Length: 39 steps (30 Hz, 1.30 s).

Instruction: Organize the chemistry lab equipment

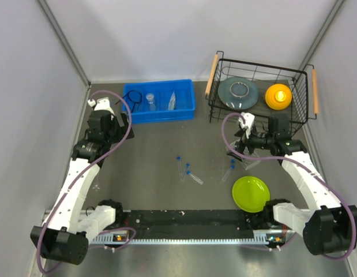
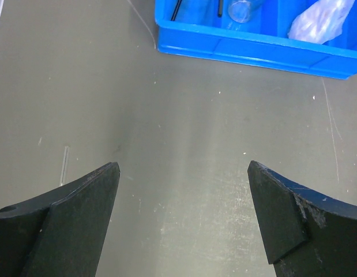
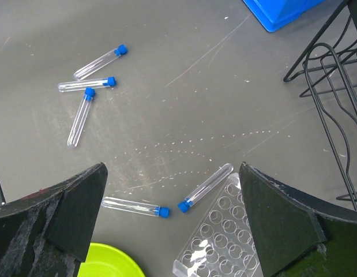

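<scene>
Several thin clear tubes with blue caps lie on the table: three [image 1: 187, 170] mid-table, also in the right wrist view [image 3: 86, 85], and two [image 1: 229, 171] beside the clear perforated rack [image 3: 221, 242]. My right gripper [image 1: 238, 150] is open and empty above those two tubes [image 3: 206, 187] and the rack's end; its midpoint shows in the right wrist view [image 3: 171, 173]. The small clear jar [image 1: 151, 100], the black ring on a rod [image 1: 135, 97] and the clear packet [image 1: 172, 100] lie in the blue bin [image 1: 160, 113]. My left gripper [image 1: 120, 122] is open and empty in front of the bin [image 2: 253, 49]; its midpoint shows in the left wrist view [image 2: 184, 167].
A black wire basket [image 1: 259, 72] at the back right holds a grey dish [image 1: 239, 92] and an orange bowl [image 1: 278, 96]. A lime-green plate [image 1: 251, 193] lies near the right arm's base, close to the rack and also in the right wrist view [image 3: 109, 262].
</scene>
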Each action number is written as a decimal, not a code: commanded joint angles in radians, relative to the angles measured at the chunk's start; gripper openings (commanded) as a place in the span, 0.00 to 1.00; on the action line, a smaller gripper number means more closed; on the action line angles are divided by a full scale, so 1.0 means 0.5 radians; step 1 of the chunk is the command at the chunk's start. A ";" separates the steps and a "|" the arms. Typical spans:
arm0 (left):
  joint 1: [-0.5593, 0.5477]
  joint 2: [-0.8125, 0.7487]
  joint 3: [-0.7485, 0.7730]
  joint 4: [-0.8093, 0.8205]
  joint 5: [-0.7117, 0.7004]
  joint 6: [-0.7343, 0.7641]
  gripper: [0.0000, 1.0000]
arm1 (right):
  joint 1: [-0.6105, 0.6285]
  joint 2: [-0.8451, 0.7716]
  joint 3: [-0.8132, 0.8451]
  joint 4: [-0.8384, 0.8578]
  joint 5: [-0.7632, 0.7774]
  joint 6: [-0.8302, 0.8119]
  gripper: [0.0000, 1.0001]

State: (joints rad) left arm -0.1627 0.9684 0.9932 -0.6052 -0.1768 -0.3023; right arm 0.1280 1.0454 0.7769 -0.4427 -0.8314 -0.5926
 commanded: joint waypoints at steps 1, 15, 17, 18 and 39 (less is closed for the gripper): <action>0.016 0.005 -0.011 -0.020 -0.177 -0.187 0.99 | -0.014 0.014 0.011 0.023 -0.031 -0.042 0.99; 0.034 0.042 -0.093 -0.379 -0.581 -0.662 0.99 | -0.017 0.096 0.002 0.020 0.095 -0.066 0.99; 0.040 0.042 -0.142 -0.443 -0.671 -0.812 0.99 | -0.038 0.127 0.005 0.020 0.101 -0.057 0.99; 0.043 0.042 -0.158 -0.464 -0.753 -0.858 0.99 | -0.047 0.136 0.002 0.023 0.080 -0.042 0.99; 0.773 0.422 -0.422 -0.364 -0.580 -1.116 0.88 | -0.142 0.308 -0.011 0.017 0.126 -0.017 0.99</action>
State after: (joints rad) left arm 0.1692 1.1137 0.7906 -0.8413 -0.5377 -0.8707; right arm 0.0742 1.1919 0.7765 -0.4496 -0.7597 -0.5987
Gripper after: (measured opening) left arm 0.904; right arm 0.987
